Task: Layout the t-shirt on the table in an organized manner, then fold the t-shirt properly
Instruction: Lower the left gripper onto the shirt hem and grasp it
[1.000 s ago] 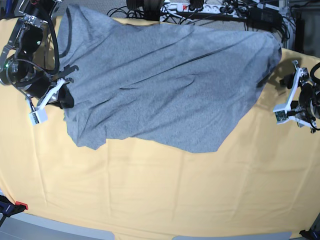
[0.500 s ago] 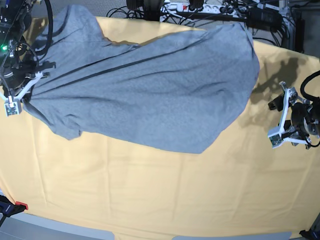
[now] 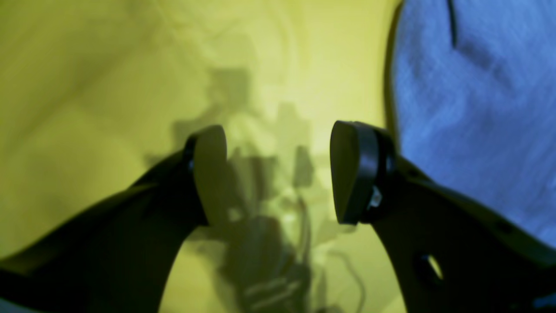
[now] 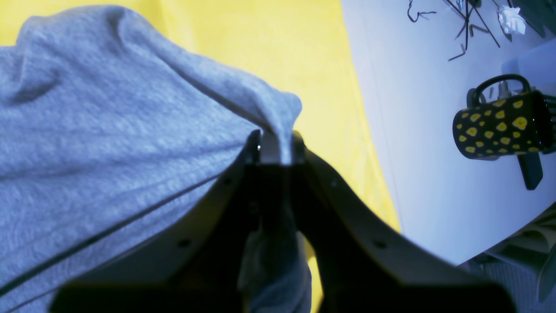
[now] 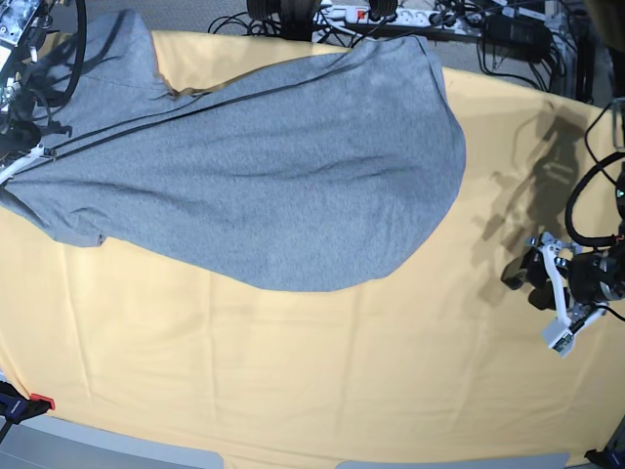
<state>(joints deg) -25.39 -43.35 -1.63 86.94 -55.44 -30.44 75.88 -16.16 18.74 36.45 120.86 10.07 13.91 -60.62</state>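
Note:
The grey t-shirt (image 5: 264, 176) lies plain side up, stretched across the back left of the yellow table (image 5: 322, 381). At the far left edge of the base view my right gripper (image 5: 12, 168) is shut on a bunched fold of the shirt. The right wrist view shows the shirt cloth (image 4: 108, 130) pinched between that gripper's tips (image 4: 273, 145). My left gripper (image 5: 525, 278) hovers open over bare table to the right of the shirt, apart from it. In the left wrist view the left gripper (image 3: 278, 171) holds nothing, and the shirt's edge (image 3: 469, 100) lies to its upper right.
A power strip and tangled cables (image 5: 391, 15) run along the table's back edge. A black mug with yellow spots (image 4: 499, 124) sits on the grey floor beyond the table's edge near my right gripper. A red clamp (image 5: 39, 401) grips the front left corner.
My right gripper has dragged the shirt leftward, so its right edge has slid away from the left gripper. The left gripper has moved toward the table's front, still open.

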